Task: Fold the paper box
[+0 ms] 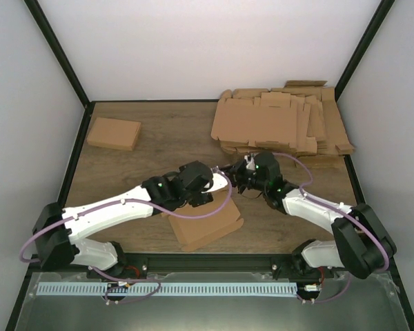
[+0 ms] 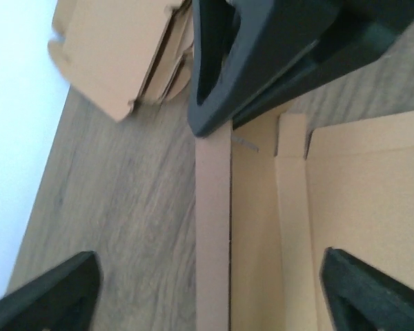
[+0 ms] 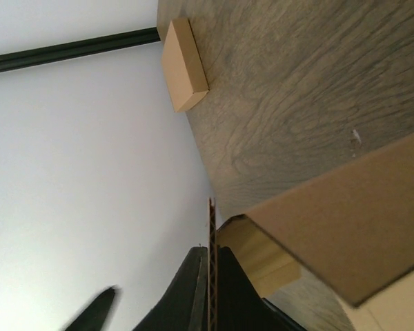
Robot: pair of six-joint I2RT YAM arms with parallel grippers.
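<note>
Step looked like wall-folding on plain brown cardboard paper box [image 1: 208, 227] | right arm [image 1: 310, 203] jaws clamped its flap [image 3: 212, 238] | left arm [image 1: 117, 207] jaws stood apart | next likely needed inward crease

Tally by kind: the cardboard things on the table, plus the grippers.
Half-folded paper box: 1
Closed box: 1
Pile of flat sheets: 1
Grippers, left gripper and right gripper: 2
Total: 5
</note>
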